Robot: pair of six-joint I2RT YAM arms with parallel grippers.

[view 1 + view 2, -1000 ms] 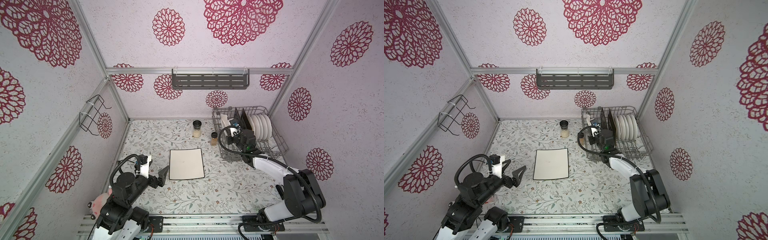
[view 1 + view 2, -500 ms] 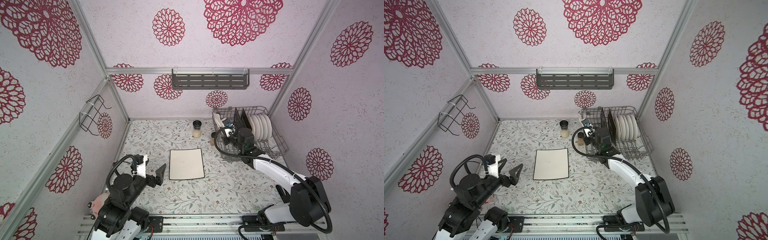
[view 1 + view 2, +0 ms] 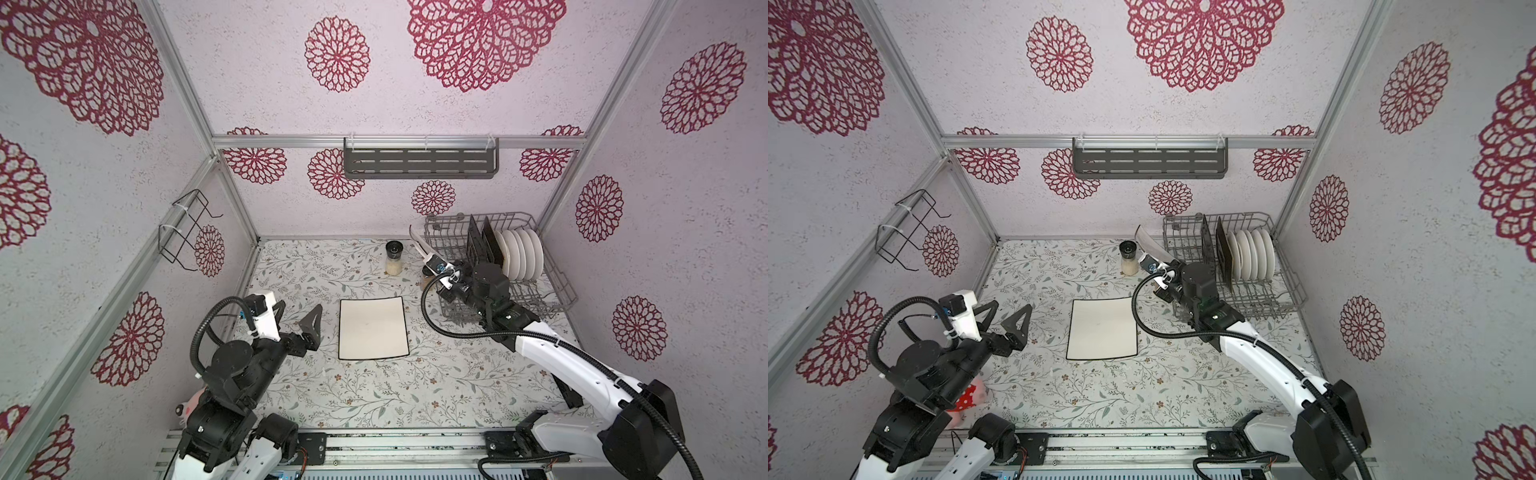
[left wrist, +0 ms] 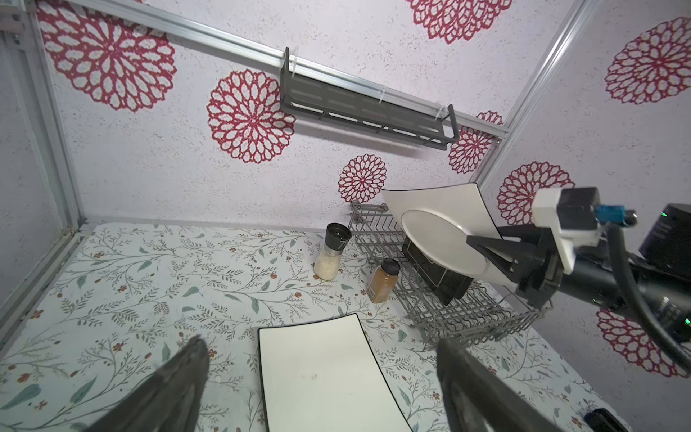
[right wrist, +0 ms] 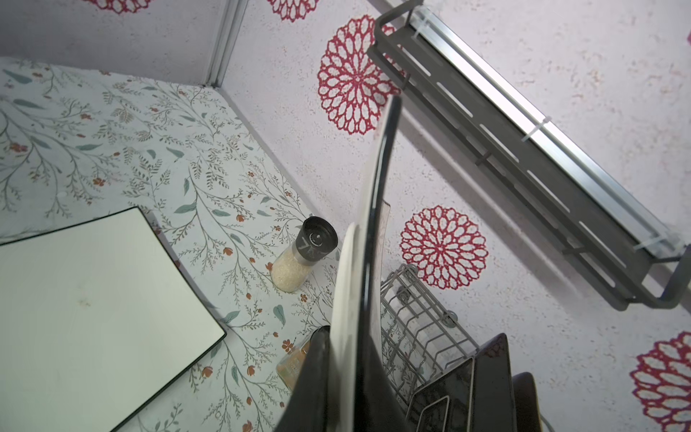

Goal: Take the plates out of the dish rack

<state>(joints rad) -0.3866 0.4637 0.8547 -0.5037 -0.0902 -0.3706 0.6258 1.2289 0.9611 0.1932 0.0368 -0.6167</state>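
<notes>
Both top views: the right gripper (image 3: 434,266) is clamped on two plates together, a round white one and a square cream one (image 3: 419,246), held on edge just off the left end of the dish rack (image 3: 557,286). Another cream plate (image 3: 372,328) lies flat on the table (image 3: 374,395), farther left of the rack; the likely set-down is that way. The left gripper (image 3: 297,318), jaws wide apart and empty, hovers beyond it.

Left wrist view: the held plates tilt above the rack's near corner.

Right wrist view: their rims run away from the gripper; black plates (image 5: 486,374) stand in the rack.
</notes>
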